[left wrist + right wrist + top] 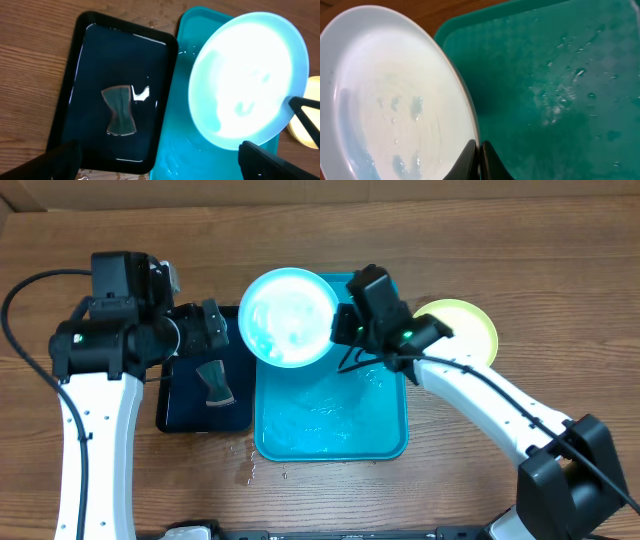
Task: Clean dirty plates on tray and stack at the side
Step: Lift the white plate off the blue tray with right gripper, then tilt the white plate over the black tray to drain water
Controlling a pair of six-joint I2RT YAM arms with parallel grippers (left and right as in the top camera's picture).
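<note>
One light cyan plate point(288, 315) hangs tilted over the far-left corner of the tray point(340, 430). Your right gripper point(480, 161) is clamped on its rim only. With wet plastic and a thin edge grip, it may pivot or slip out. Left gripper point(212, 322) is spread wide and empty above the black tray point(180, 415).

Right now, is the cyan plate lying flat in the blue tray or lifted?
Lifted: the right gripper pinches the cyan plate by its rim; it overhangs the tray.
</note>
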